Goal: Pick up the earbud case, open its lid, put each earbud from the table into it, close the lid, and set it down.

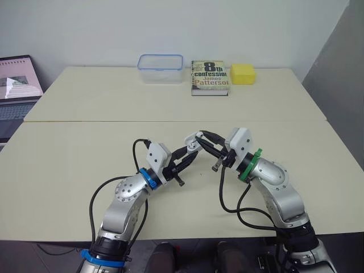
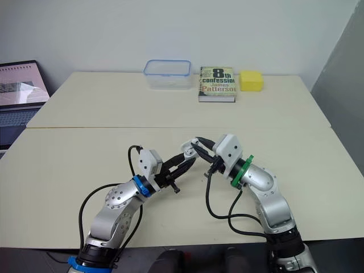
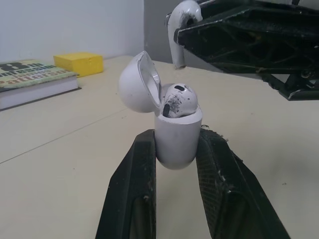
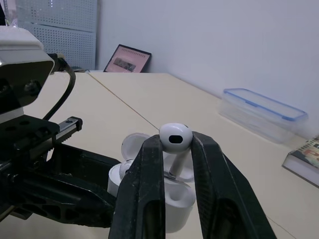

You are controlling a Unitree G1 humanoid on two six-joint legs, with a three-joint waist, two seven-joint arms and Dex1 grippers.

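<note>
White earbud case (image 3: 174, 139) open in left fingers (image 3: 133, 191), one earbud (image 3: 179, 99) seated; right fingers (image 4: 149, 184) pinch second earbud (image 4: 175, 137); closing yet to come.

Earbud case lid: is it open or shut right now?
Open: the lid is tipped back off the earbud case, showing one earbud seated inside.

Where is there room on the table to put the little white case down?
Bare cream table lies left of the left gripper and right of the right gripper. Crowded: between the grippers, and the far edge with the clear blue-rimmed plastic box, paperback book and yellow block.
</note>
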